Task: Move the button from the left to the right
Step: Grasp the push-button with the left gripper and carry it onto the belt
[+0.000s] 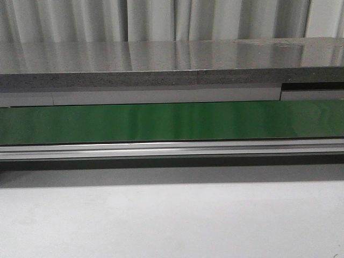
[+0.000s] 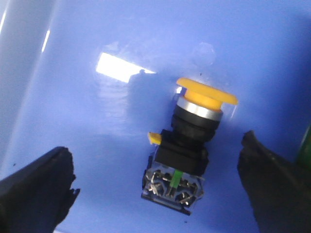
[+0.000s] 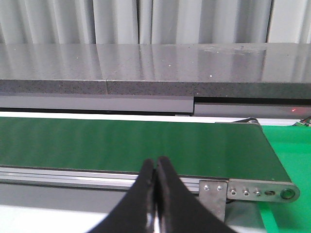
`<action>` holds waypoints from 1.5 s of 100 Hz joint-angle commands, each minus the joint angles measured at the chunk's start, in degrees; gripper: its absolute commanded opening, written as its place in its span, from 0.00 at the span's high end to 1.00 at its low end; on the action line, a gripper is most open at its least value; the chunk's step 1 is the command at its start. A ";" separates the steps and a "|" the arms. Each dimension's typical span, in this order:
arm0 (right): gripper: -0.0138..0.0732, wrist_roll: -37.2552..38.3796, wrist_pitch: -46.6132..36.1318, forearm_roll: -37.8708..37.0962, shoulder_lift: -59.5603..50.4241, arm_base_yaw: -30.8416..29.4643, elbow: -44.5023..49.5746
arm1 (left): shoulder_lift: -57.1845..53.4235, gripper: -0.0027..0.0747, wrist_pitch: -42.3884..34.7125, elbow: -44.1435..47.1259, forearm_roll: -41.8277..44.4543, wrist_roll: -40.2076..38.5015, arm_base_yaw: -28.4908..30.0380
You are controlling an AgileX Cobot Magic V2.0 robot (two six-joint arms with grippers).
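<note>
The button point(image 2: 187, 141) lies on its side on a blue surface point(image 2: 97, 126) in the left wrist view, yellow mushroom head away from the fingers, dark body and metal terminals with a green strip toward them. My left gripper point(image 2: 158, 187) is open, its black fingers point(image 2: 39, 189) standing wide on either side of the button without touching it. My right gripper point(image 3: 155, 167) is shut and empty, its fingertips pressed together in front of the green conveyor belt point(image 3: 126, 145). Neither gripper nor the button shows in the front view.
The green conveyor belt point(image 1: 172, 121) with its aluminium rail point(image 1: 172, 149) runs across the front view, a grey stone counter point(image 1: 161, 64) behind it. The belt's end roller and bracket point(image 3: 257, 187) show in the right wrist view beside a green mat point(image 3: 291, 145).
</note>
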 commanded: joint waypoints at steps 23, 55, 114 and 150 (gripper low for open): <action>0.92 0.01 -4.69 -0.35 -0.83 -0.28 -0.93 | 1.43 0.12 -2.38 -1.90 -0.47 0.09 0.01; 0.92 0.01 -4.69 -0.35 -0.83 -0.28 -0.93 | 3.62 0.42 -3.22 -1.99 -0.47 0.09 0.01; 0.92 0.01 -4.69 -0.35 -0.83 -0.28 -0.93 | 1.34 0.99 0.12 -6.33 -0.22 0.09 0.01; 0.92 0.01 -4.69 -0.35 -0.83 -0.28 -0.93 | -8.77 0.99 5.67 -8.39 -0.60 2.26 -2.09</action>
